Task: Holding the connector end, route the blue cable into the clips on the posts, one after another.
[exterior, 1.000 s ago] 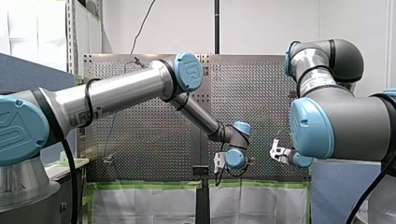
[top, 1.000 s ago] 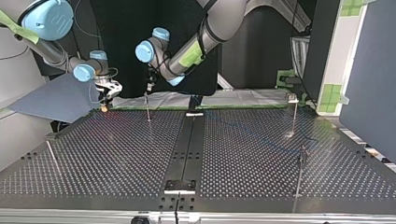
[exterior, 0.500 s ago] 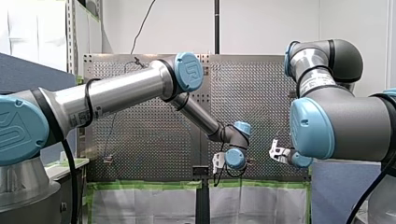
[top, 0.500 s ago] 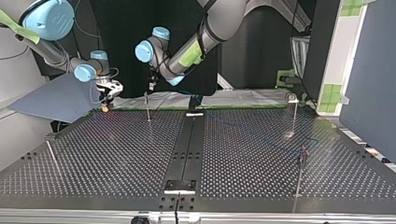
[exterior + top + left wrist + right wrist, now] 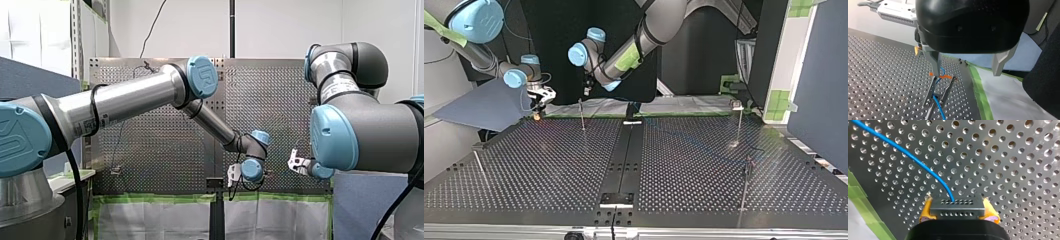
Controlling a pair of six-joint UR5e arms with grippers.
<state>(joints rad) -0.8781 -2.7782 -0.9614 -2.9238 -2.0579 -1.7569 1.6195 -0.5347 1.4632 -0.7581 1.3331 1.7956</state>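
Nudged the left gripper (image 5: 966,74) only a hair over the last second, up and off the post (image 5: 582,114) in the top view; left everything else where it was. Held its metal fingers (image 5: 935,62) spread wide with nothing between them, one finger just beside the top of the clip (image 5: 940,91). Found the blue cable (image 5: 937,105) already threaded down between that clip's two metal arms, next to an orange tag (image 5: 944,76). Kept the right gripper (image 5: 957,213) clamped on the connector (image 5: 957,207), yellow pads (image 5: 926,211) pressed to both its ends. Traced the cable from the connector's face in a loose curve out over the perforated table (image 5: 1010,170). Judged the cable thin, light and limp: likely to sag and wander when slack, unlikely to push anywhere. Judged the connector the one stiff part, so best gripped by its flat ends for pulling, with any second grip on the wire taken just short of a clip. Reckoned a hard tug could drag the wire back out of the clip.
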